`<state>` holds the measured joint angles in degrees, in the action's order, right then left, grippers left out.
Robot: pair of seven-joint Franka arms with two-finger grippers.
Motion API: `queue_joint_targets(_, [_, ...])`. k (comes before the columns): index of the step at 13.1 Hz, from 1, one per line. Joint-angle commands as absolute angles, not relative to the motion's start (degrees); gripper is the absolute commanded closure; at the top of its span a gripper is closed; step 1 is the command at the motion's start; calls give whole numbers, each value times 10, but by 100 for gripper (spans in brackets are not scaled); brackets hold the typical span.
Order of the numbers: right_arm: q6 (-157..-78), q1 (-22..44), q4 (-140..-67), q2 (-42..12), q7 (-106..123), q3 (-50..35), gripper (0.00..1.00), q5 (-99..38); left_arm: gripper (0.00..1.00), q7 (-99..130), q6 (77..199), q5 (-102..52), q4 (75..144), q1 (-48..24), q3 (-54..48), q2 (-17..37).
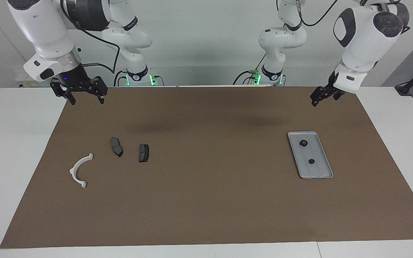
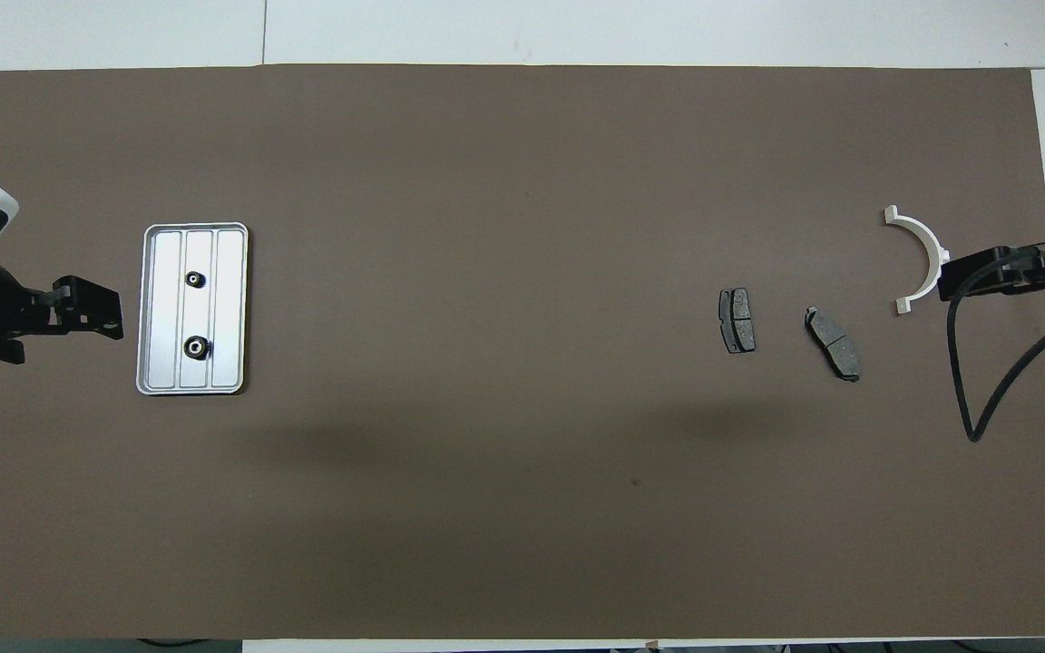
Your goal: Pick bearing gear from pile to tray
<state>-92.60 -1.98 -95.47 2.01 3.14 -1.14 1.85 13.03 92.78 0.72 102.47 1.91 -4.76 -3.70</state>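
A white table (image 1: 20, 143) carries a brown mat (image 1: 206, 200) bearing a tray (image 1: 322, 175), two brake pads (image 1: 116, 146) and a white bracket (image 1: 78, 170).

Silver tray (image 2: 149, 308), white bracket (image 1: 78, 170), dark grey pads (image 1: 143, 153), brown mat (image 1: 206, 200).

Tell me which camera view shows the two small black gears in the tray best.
The overhead view: it looks almost straight down into the tray, so both black gears stand out separately against its ribbed floor. The facing view shows the same gears smaller and at a slant.
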Motion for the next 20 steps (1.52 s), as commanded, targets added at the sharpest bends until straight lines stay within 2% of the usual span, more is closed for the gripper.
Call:
queue_joint_targets(1, [-931, -29, -964, 28, 38, -17, 0, 24, 0, 102, 920, -14, 951, 28, -48, 9])
queue_joint_targets(5, [-931, -30, -964, 28, 39, -17, 0, 24, 0, 76, 920, -12, 934, 26, -54, 24])
queue_joint_targets(20, [-934, -29, -965, 28, 37, -17, 0, 20, 0, 60, 913, -9, 933, 21, -55, 18])
